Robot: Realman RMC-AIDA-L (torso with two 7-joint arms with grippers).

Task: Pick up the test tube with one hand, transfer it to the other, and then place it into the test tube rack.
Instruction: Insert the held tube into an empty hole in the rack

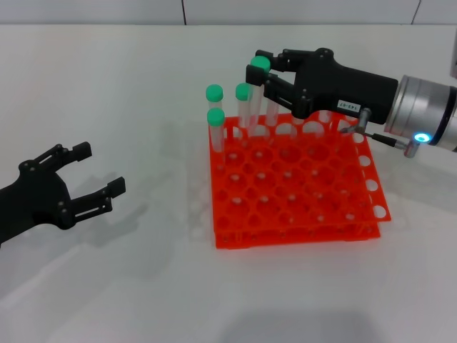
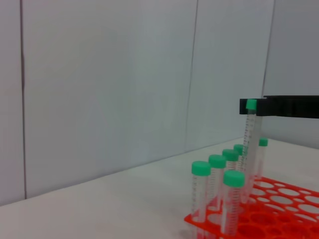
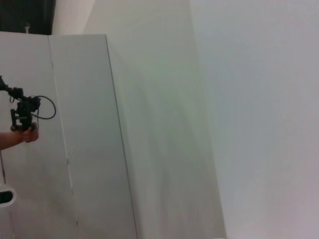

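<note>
My right gripper [image 1: 256, 66], black with a white label, is over the back edge of the orange test tube rack [image 1: 300, 214]. It is shut on the green cap end of a clear test tube [image 1: 261, 65], which stands nearly upright with its lower end at the rack's back row. The left wrist view shows this tube [image 2: 250, 134] under the black right fingers [image 2: 284, 107], taller than the tubes around it. My left gripper [image 1: 100, 168] is open and empty, low over the table, well left of the rack.
Three other green-capped tubes [image 1: 214, 93] stand in the rack's back left corner; the left wrist view shows several [image 2: 201, 169]. The rack [image 2: 279, 219] has many empty holes. The right wrist view shows a wall and, at the left edge, a person's hand holding a black device.
</note>
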